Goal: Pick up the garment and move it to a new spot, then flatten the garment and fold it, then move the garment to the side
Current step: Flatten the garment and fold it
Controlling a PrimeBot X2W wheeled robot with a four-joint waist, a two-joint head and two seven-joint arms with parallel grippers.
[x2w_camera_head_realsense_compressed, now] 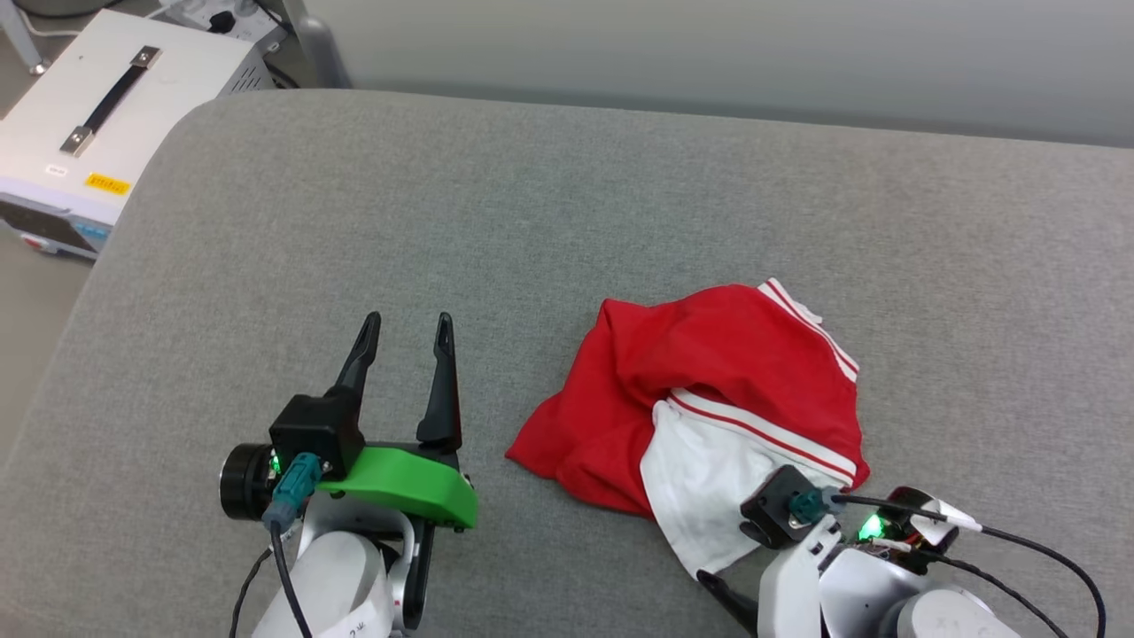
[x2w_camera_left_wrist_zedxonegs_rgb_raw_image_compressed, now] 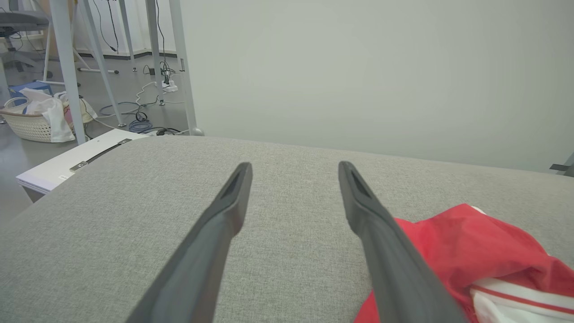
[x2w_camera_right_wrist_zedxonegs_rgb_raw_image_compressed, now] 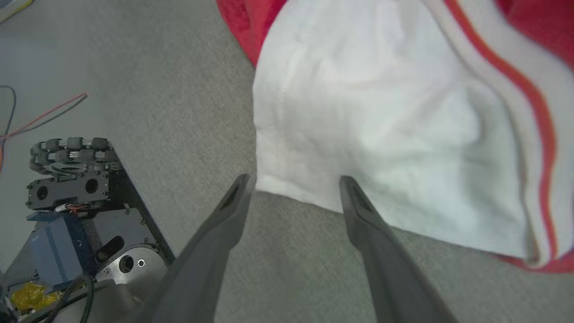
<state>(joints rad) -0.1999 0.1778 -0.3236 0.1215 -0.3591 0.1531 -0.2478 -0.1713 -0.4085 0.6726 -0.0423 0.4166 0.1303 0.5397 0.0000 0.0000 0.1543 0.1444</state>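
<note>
1. The step in hand looks like the first pick-up. The garment (x2w_camera_head_realsense_compressed: 709, 390) lies crumpled at the lower right of the head view on the grey cushion (x2w_camera_head_realsense_compressed: 532, 195), not yet lifted.
2. The right gripper (x2w_camera_right_wrist_zedxonegs_rgb_raw_image_compressed: 293, 179), jaws apart and empty, sits at the hem of the white sleeve (x2w_camera_right_wrist_zedxonegs_rgb_raw_image_compressed: 381, 134). Next it likely must dip and pinch that edge.
3. The left gripper (x2w_camera_head_realsense_compressed: 407, 321), jaws apart, hovers at lower left, clear of the cloth.
4. A white case (x2w_camera_head_realsense_compressed: 115, 97) stands at upper left, off the cushion, and seems no obstacle.

Head view looks down, wrist views low, close, all sharing the garment (x2w_camera_head_realsense_compressed: 709, 372)
</note>
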